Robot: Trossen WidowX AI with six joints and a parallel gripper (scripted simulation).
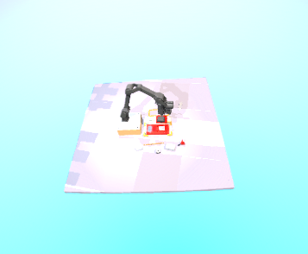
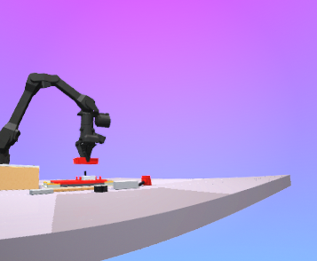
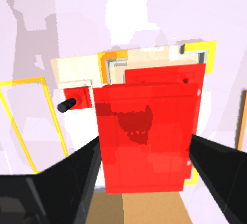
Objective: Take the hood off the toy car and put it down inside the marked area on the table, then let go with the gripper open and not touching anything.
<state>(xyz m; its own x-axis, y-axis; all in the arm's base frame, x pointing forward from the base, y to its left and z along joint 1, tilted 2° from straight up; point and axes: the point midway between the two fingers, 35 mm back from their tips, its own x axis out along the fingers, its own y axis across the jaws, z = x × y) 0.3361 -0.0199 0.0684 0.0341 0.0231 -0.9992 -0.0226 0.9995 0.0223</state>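
My gripper is shut on the red hood, a flat red plate. It holds the hood level in the air, a little above the red toy car. The hood is clear of the car. In the wrist view the hood covers most of the car below it. The marked area is a yellow outline on the table, to the left of the car in the wrist view.
A tan box stands beside the car, by the arm's base. Loose parts lie in front of the car: a small red piece, a grey slab and a black wheel. A red block with a black peg sits beside the car.
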